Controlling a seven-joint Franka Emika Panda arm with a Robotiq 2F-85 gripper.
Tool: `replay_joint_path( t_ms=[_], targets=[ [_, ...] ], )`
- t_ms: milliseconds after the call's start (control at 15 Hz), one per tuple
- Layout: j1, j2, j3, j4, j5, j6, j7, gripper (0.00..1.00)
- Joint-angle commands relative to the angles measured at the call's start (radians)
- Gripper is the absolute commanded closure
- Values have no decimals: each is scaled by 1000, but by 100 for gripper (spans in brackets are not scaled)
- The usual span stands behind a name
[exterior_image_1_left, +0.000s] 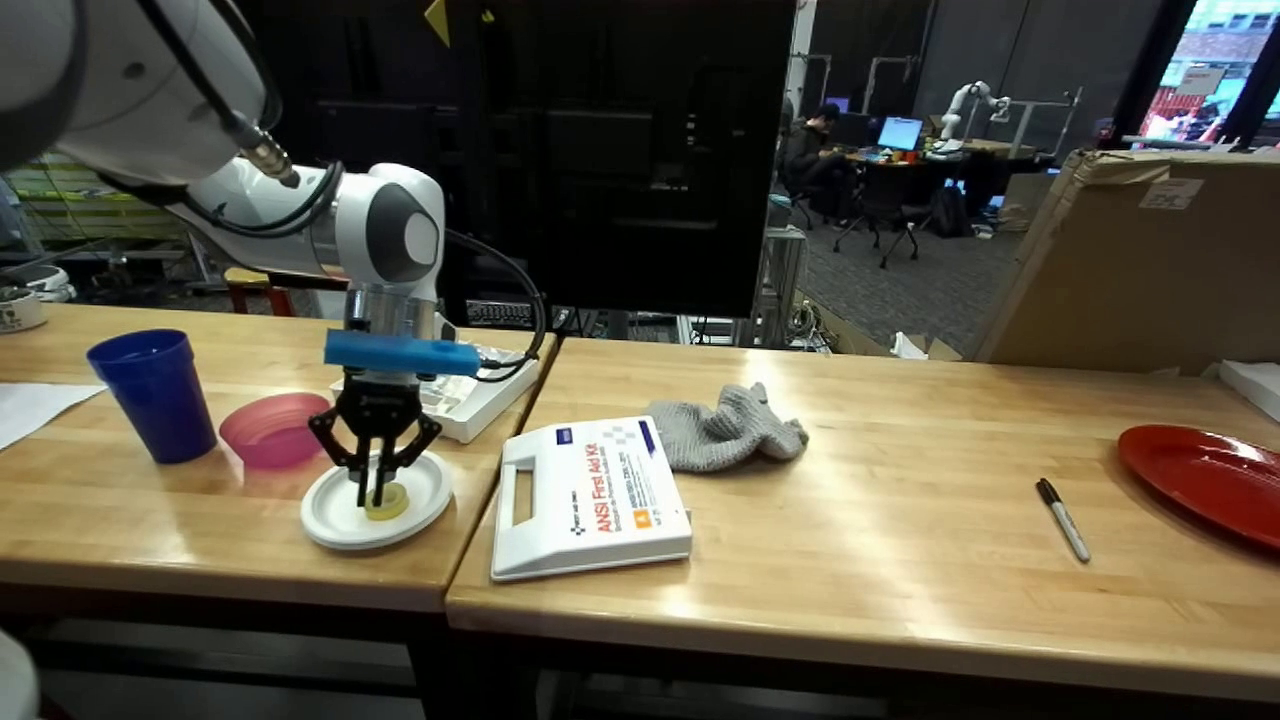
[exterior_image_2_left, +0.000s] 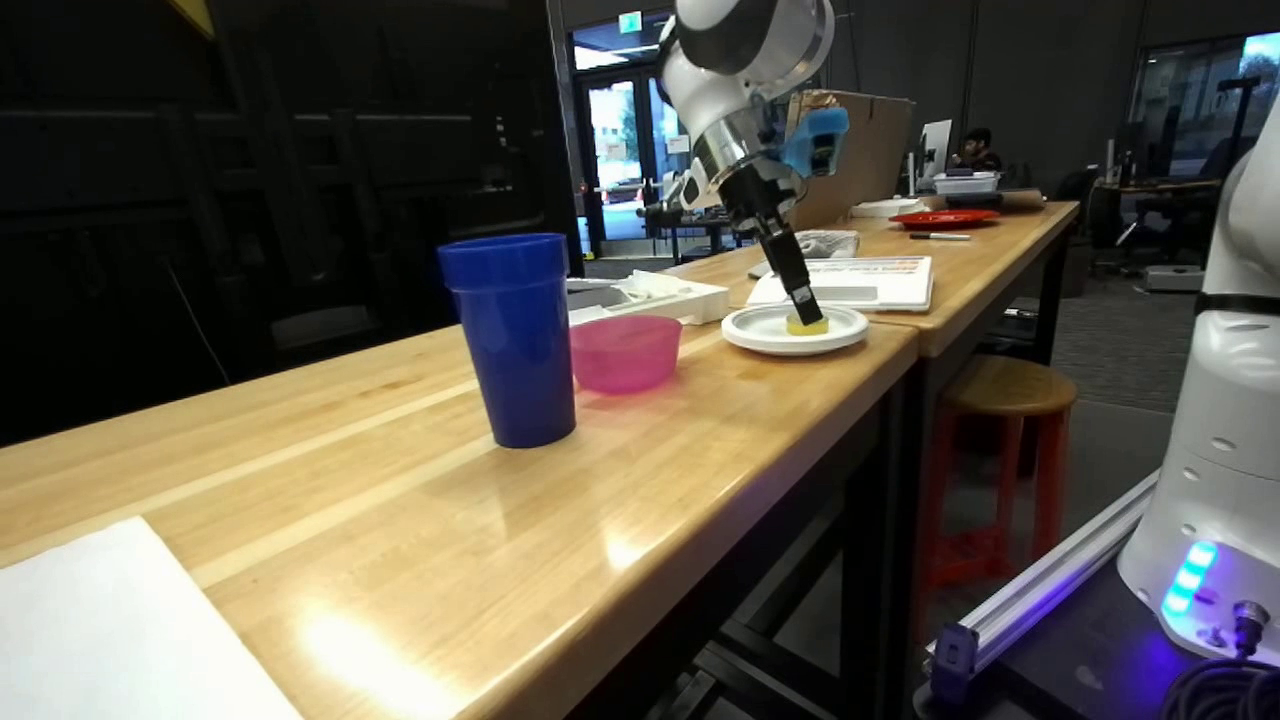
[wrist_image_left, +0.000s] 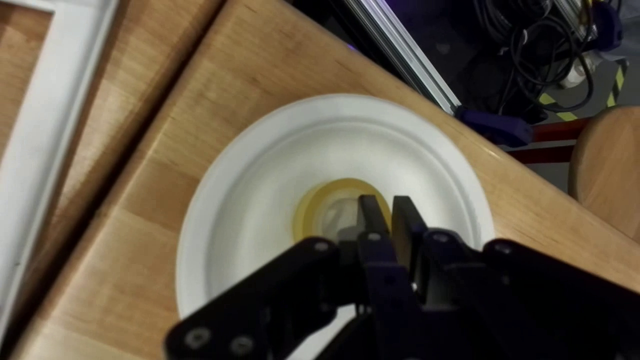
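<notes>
White paper (exterior_image_2_left: 130, 640) lies closest to the camera in an exterior view, way over at the left of the wooden table (exterior_image_2_left: 330, 470). Next along to the right is a dark blue cup (exterior_image_1_left: 160, 400), upright, then a see-through pink bowl (exterior_image_1_left: 280, 430) right beside it. Keep going right and you hit the fun bit: a white plate (wrist_image_left: 240, 230) with a yellow ring (wrist_image_left: 309, 215) lying flat around the middle of it. Squat little thing, kinda like a roll of tape, honey-coloured along the top edge and paler down the outer wall, with a big round hole where you can see plate. And the gripper (wrist_image_left: 385, 200) is clenched on it, pinching the wall with one finger inside the hole and one outside. On the far side of the plate there's a shallow white tray (exterior_image_1_left: 495, 402), contents hard to make out. Further right, a white first aid kit (exterior_image_1_left: 590, 500) lies face up, red lettering and all, with a crumpled grey knit cloth (exterior_image_1_left: 725, 435) just behind it. Far right: a black-capped marker (exterior_image_1_left: 1065, 520), then a red platter (exterior_image_1_left: 1210, 475).
</notes>
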Motion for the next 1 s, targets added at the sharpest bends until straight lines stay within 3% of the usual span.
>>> replay_joint_path(
  t_ms=[0,933],
  targets=[
    [-22,5,3,21,3,-35,8,98],
    [-19,-104,-2,35,48,-97,-45,97]
  ],
)
